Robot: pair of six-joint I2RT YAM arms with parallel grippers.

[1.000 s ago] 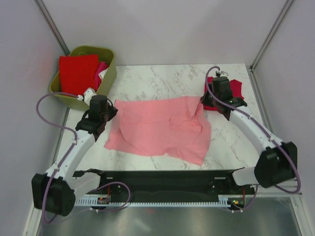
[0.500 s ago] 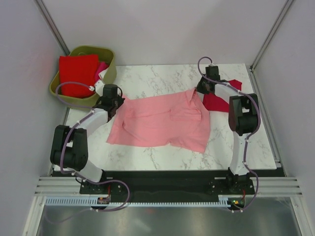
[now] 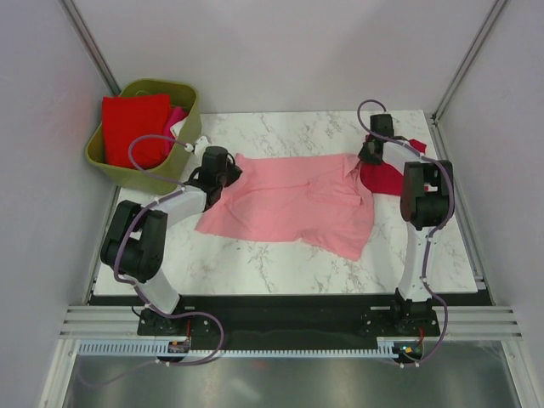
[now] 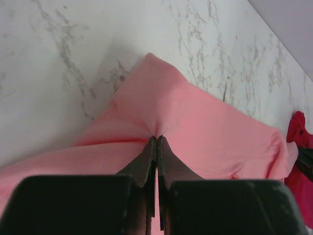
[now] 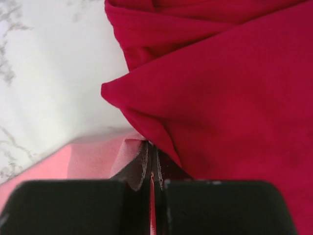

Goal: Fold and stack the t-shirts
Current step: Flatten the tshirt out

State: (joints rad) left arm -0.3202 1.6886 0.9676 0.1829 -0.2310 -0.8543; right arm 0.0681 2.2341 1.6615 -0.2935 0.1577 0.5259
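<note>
Nearest my bases, a strip of bare marble surface (image 3: 280,263) lies in front of me. Beyond it, a light pink t-shirt (image 3: 289,200) is spread across the middle of the surface. It lies mostly flat but wrinkled, and its near right corner points toward me.

My left hand (image 3: 226,168) is pinched together on the shirt's far left corner. The left wrist view shows the fingers pressed tight, with pink cloth gathered into a peak at their tips. My right hand (image 3: 368,158) is likewise clamped on the far right corner, where a flap of pink fabric folds up at the fingertips.

Right against that flap lies a dark crimson t-shirt (image 3: 393,177), loosely folded at the far right of the surface and touching the pink one.

Farthest off, just past the far left corner, an olive-green basket (image 3: 192,109) holds a bright red t-shirt (image 3: 134,127). Beside it are hot pink cloth (image 3: 176,115) and white cloth (image 3: 180,128).
</note>
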